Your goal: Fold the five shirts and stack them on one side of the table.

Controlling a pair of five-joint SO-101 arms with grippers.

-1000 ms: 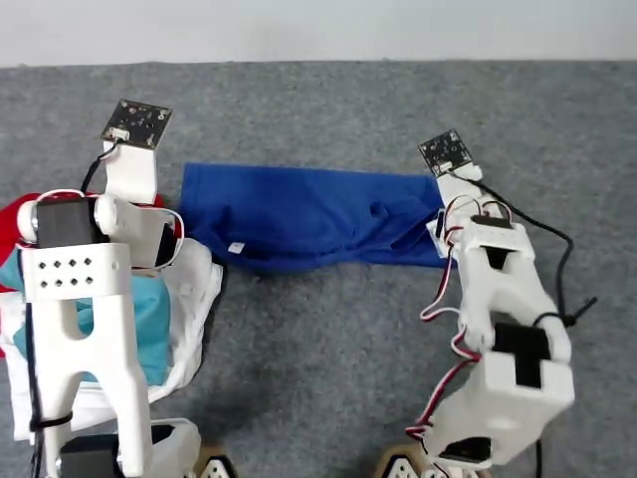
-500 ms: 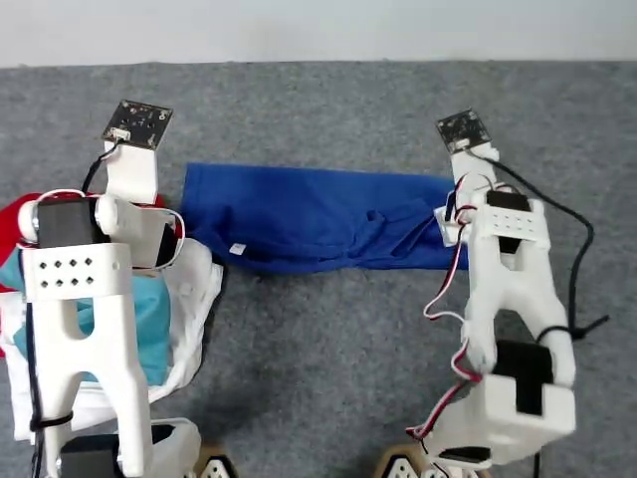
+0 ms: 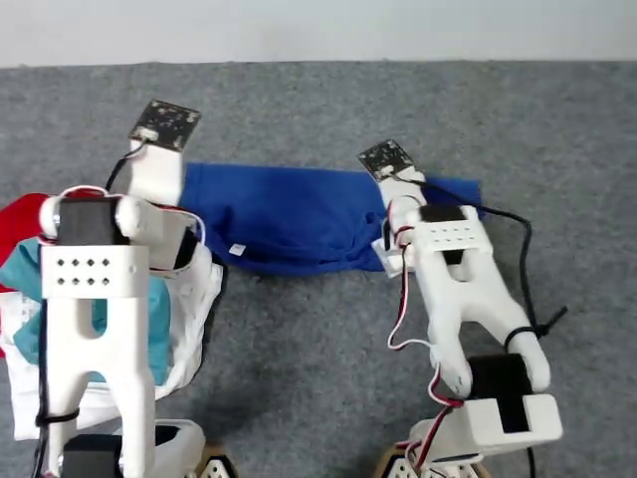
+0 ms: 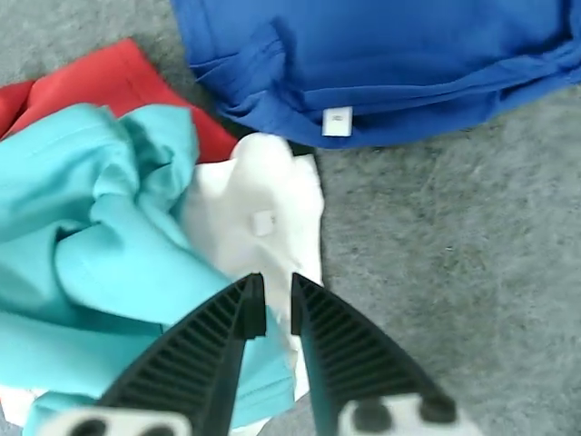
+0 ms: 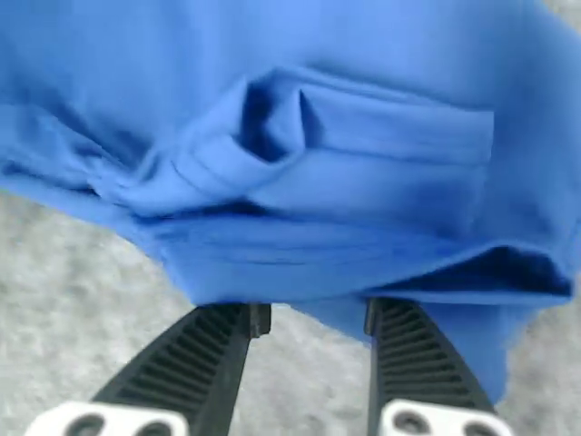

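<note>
A blue shirt (image 3: pixel 289 214) lies folded into a long strip across the middle of the grey table (image 3: pixel 299 358). My right gripper (image 5: pixel 313 318) is open low over its near edge, and a bit of blue cloth (image 5: pixel 300 163) lies between the fingers. The right arm (image 3: pixel 443 259) crosses the strip's right part. At the left, a red shirt (image 4: pixel 91 82), a teal shirt (image 4: pixel 100 209) and a white shirt (image 4: pixel 263 209) lie crumpled together. Above the white and teal cloth, my left gripper (image 4: pixel 270 304) is shut and holds nothing.
The pile of shirts (image 3: pixel 189 299) touches the blue shirt's left end (image 4: pixel 254 91). A pale wall (image 3: pixel 318 30) bounds the table at the back. Bare grey surface lies in front of the blue strip and to the far right (image 3: pixel 577 199).
The right arm swung left along the blue shirt, so the shirt's right end now shows beyond it. The left arm shifted slightly right.
</note>
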